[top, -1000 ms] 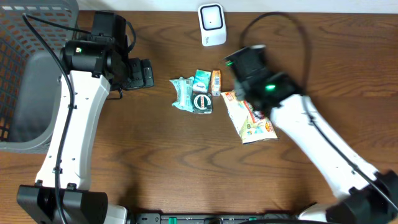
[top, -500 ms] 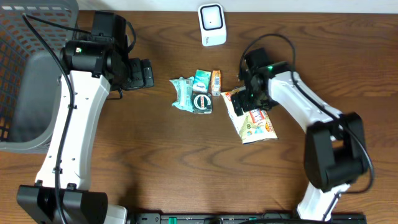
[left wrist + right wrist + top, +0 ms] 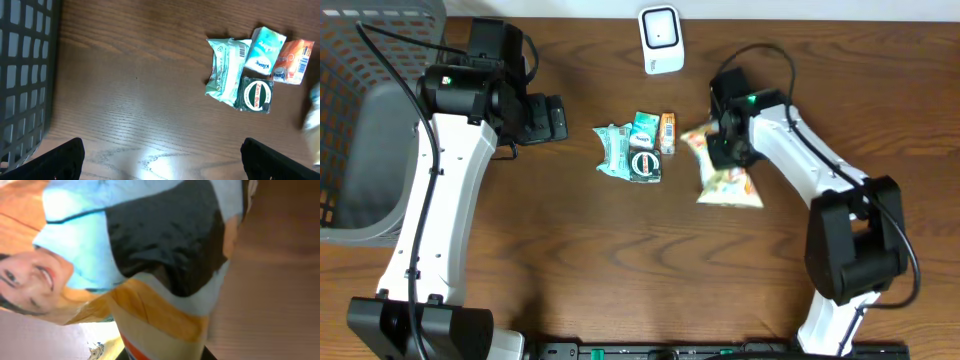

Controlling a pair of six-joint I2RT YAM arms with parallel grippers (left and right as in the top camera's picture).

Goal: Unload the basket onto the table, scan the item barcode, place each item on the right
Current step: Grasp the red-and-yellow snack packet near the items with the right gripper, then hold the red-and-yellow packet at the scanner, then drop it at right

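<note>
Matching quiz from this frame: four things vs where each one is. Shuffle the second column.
1 white scanner
2 grey basket
3 snack pouch
4 dark green tin

A in the shut right gripper
B far left in the overhead view
C top centre in the overhead view
D just below the teal tissue pack in the overhead view

Pairs: 1-C, 2-B, 3-A, 4-D

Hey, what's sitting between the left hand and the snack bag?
Overhead view: four small items clustered between the left hand and the snack bag.
</note>
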